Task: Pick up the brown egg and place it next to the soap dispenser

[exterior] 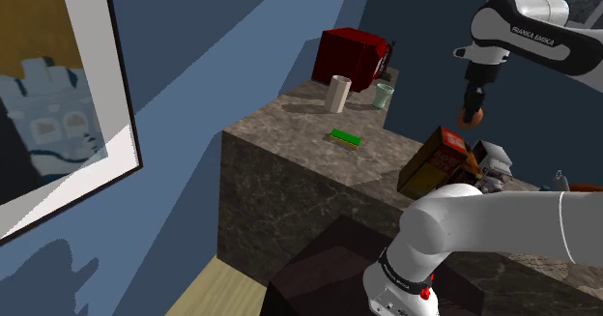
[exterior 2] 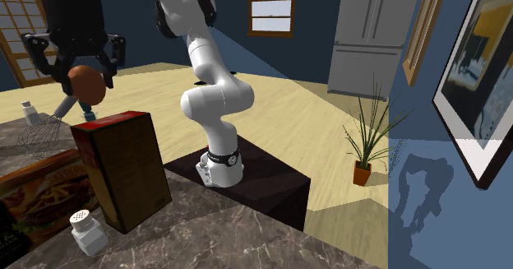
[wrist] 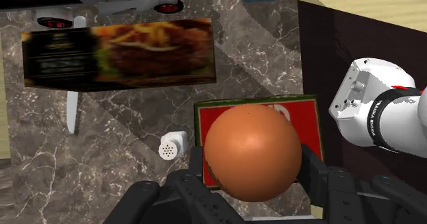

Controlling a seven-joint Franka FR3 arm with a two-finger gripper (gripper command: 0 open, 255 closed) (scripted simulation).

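Observation:
My gripper (exterior: pixel 472 111) hangs high above the marble counter (exterior: pixel 290 159), shut on the brown egg (exterior: pixel 471 119). The wrist view has the egg (wrist: pixel 253 153) clasped between the black fingers (wrist: pixel 312 175), straight above a tall red-brown box (wrist: pixel 259 113). From the second exterior view the gripper (exterior 2: pixel 81 71) holds the egg (exterior 2: pixel 85 81) over that box (exterior 2: pixel 123 169). A pale green translucent cup stands at the counter's far end beside a dark red box (exterior: pixel 353 58).
A white cylinder (exterior: pixel 338 94) and a green sponge (exterior: pixel 346 137) lie on the counter's far half. Near the tall box are a white shaker (wrist: pixel 172 146), a flat burger-printed box (wrist: pixel 120 55) and a wire whisk (exterior 2: pixel 41 132). The stand (exterior 2: pixel 247 181) adjoins the counter.

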